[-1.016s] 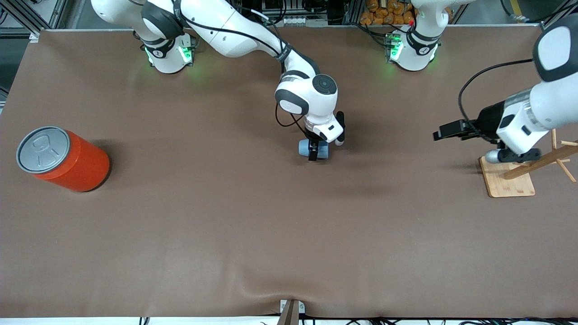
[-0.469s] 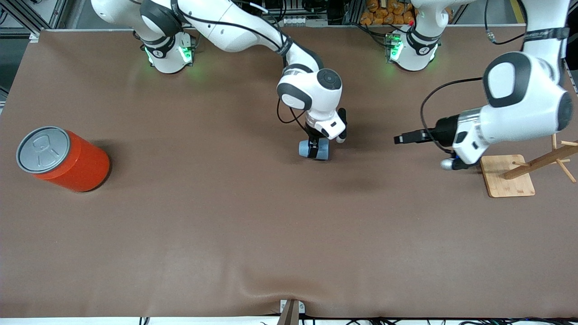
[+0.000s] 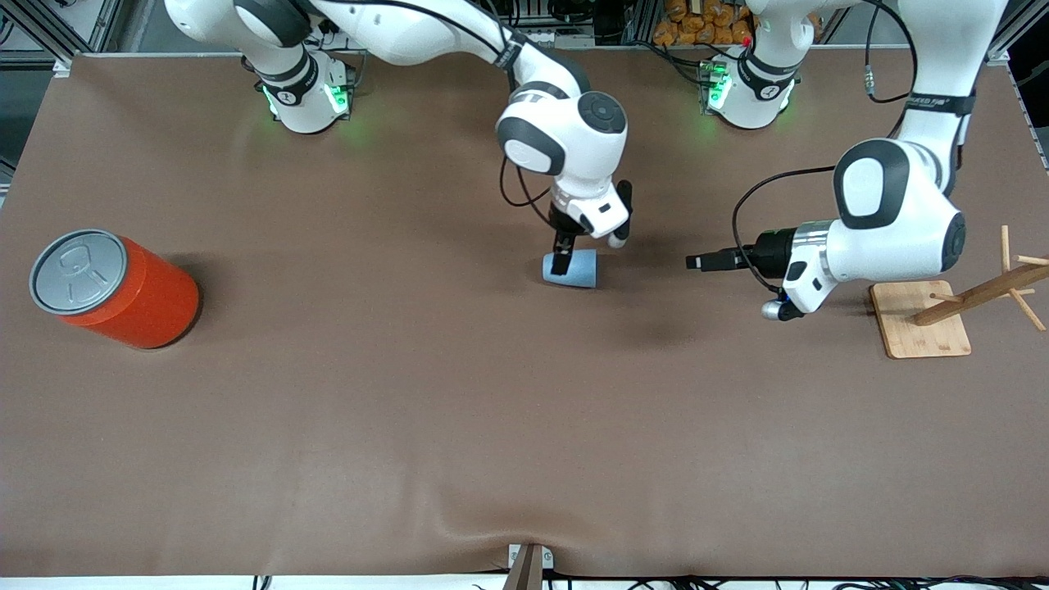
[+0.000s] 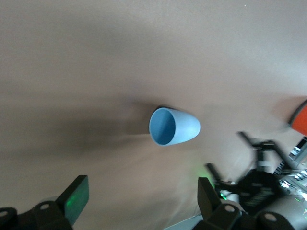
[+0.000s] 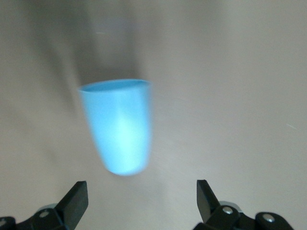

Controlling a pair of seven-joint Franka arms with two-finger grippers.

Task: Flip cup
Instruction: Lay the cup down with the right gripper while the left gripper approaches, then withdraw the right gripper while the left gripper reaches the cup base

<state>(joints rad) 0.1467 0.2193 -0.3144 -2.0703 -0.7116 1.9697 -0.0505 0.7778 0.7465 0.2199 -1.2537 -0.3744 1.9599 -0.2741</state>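
The light-blue cup [image 3: 571, 269] lies on its side on the brown table mat [image 3: 410, 393], about midway along the table, its open mouth turned toward the left arm's end. The left wrist view looks straight into that mouth [image 4: 163, 126], where the inside is a darker blue.

The right gripper [image 3: 562, 260] hangs just above the cup, over its narrower closed end, fingers spread wide with nothing between them. In the right wrist view the cup [image 5: 118, 125] sits in the gap ahead of the two dark fingertips [image 5: 76, 199], clear of both, so the gripper does not hold it.

The left gripper [image 3: 705, 261] is up over bare mat toward the left arm's end, well apart from the cup and pointing at it. Its fingers [image 4: 76, 196] are also wide apart and empty.

Just past the left gripper's wrist, at that same end of the table, a wooden rack [image 3: 983, 291] leans on its square bamboo base [image 3: 922, 332]. At the right arm's end, well apart from both grippers, stands a large orange can [image 3: 115, 288] with a grey lid [image 3: 79, 271].
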